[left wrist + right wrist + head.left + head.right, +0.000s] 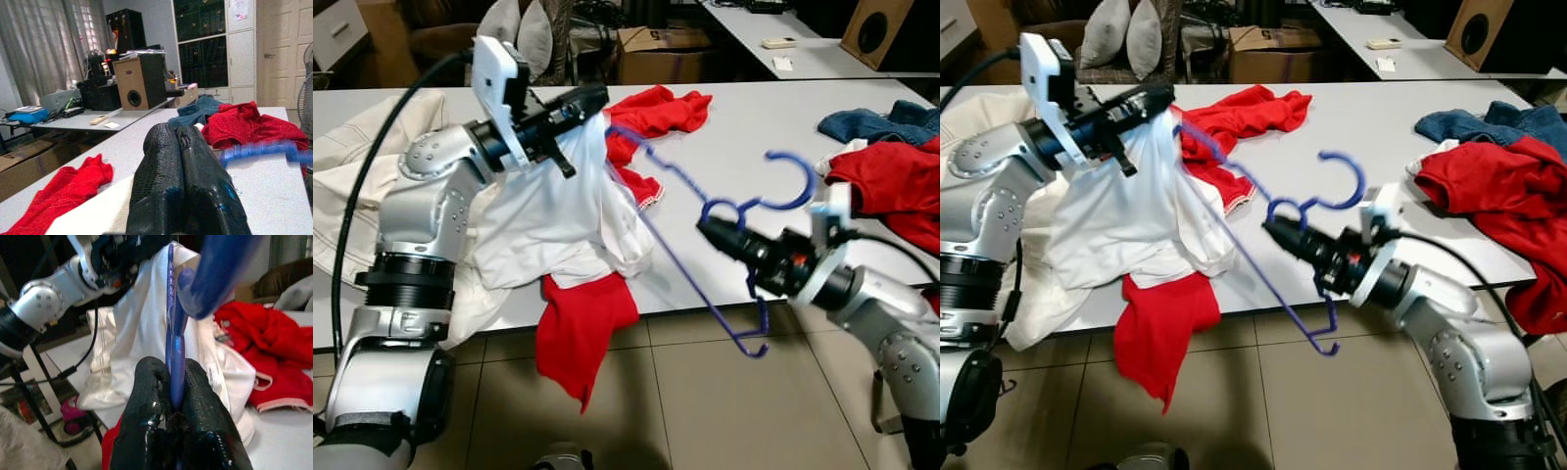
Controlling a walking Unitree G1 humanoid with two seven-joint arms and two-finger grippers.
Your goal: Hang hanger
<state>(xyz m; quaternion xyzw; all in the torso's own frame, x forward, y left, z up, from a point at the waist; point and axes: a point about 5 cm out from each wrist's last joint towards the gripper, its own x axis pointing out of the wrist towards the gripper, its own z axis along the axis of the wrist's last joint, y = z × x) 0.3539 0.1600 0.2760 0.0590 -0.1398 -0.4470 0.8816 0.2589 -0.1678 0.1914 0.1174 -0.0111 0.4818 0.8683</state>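
A blue plastic hanger [677,230] hangs tilted over the table's front edge. Its hook [793,181] points up and its low end sticks out past the edge. My right gripper [705,228] is shut on the hanger's neck; in the right wrist view the blue bar [172,318] runs between the fingers [149,382]. A white garment [558,215] is lifted above the table by my left gripper [592,98], which is shut on its top. The hanger's upper end reaches the garment just beside that gripper. The left fingers [161,161] are pressed together.
A red cloth [582,328] droops off the white table [744,127] under the white garment. Another red garment [656,110] lies behind it. Red clothes [891,186] and blue denim [881,122] lie at the right. More white fabric [352,157] is heaped at the left.
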